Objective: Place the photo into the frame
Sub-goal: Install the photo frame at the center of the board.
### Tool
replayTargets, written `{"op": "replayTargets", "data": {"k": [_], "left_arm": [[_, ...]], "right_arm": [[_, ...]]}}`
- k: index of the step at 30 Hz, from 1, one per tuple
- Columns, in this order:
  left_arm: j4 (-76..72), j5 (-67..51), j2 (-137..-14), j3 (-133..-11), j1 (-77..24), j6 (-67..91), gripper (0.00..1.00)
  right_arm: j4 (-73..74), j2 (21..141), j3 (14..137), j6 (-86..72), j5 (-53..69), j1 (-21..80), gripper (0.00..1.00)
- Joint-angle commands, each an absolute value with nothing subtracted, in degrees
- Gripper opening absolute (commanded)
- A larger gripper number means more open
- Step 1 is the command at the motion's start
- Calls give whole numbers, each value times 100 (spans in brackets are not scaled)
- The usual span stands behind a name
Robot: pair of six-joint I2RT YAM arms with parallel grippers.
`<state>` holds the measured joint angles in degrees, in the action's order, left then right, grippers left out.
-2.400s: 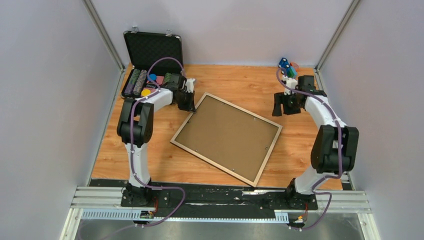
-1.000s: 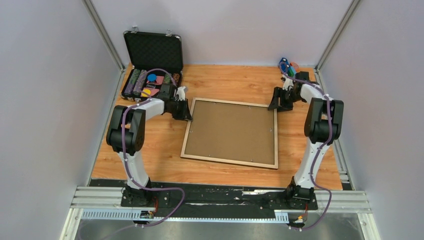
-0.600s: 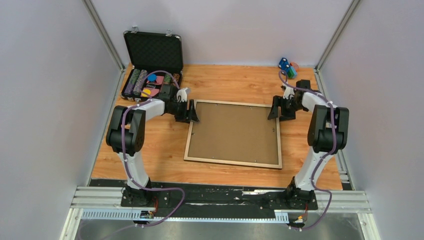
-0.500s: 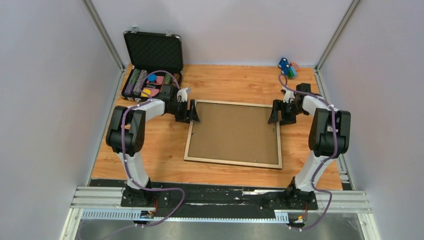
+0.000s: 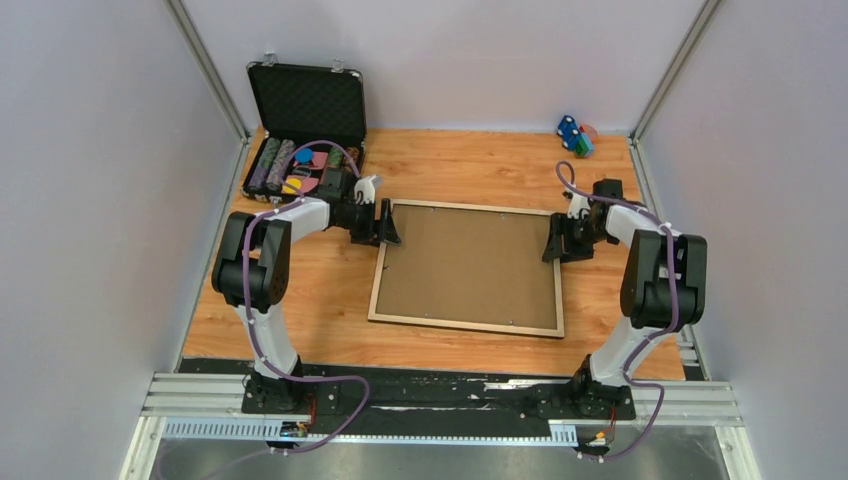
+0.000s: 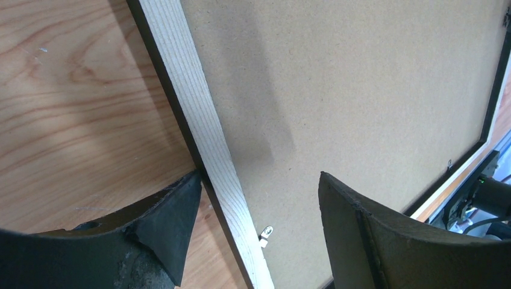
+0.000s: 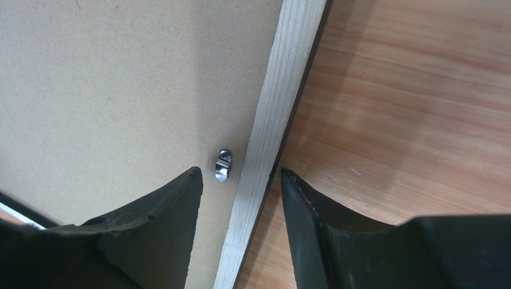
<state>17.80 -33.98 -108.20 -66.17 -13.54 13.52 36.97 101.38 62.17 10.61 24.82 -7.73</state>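
Note:
The frame (image 5: 465, 325) lies face down in the middle of the table, its pale wood rail around a plain brown backing board (image 5: 465, 262). The photo is hidden. My left gripper (image 5: 386, 224) is at the frame's far left corner. In the left wrist view it (image 6: 259, 176) stands open astride the left rail (image 6: 199, 108), beside a small metal clip (image 6: 266, 232). My right gripper (image 5: 557, 241) is at the right rail. In the right wrist view it (image 7: 240, 171) is open astride that rail (image 7: 283, 90), one finger over the board near a clip (image 7: 223, 164).
An open black chip case (image 5: 305, 130) with stacked chips stands at the back left, just behind my left arm. Small coloured pieces (image 5: 574, 135) lie at the back right corner. Grey walls close in on both sides.
The frame, earlier lying diagonally, now lies square to the table and a little further right. My left gripper has opened at the corner. My right gripper has slid nearer along the right rail.

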Motion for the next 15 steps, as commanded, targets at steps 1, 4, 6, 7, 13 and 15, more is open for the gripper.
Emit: {"op": "replayTargets", "data": {"k": [1, 4, 6, 7, 13, 15], "left_arm": [[2306, -3070, -10887, -6589, -1433, 1206, 80], [2317, -3066, -10917, -6612, -1430, 1196, 80], [2334, -3068, -10938, -6627, -1430, 1189, 80], [2340, -3065, -10940, -6632, -1427, 1188, 80], [2371, -3067, -10968, -6658, -1433, 1171, 81], [2380, -3074, -10981, -6662, -1433, 1169, 81]], "right_arm": [[3340, 9923, 6068, 1104, 2181, -664, 53], [3295, 9947, 6064, 1052, 2098, -606, 52], [3274, 9962, 6064, 1033, 2037, -562, 52], [3271, 9966, 6064, 1025, 2023, -536, 52], [3246, 9967, 6038, 1048, 1794, -440, 47], [3243, 9959, 6030, 1090, 1749, -439, 45]]}}
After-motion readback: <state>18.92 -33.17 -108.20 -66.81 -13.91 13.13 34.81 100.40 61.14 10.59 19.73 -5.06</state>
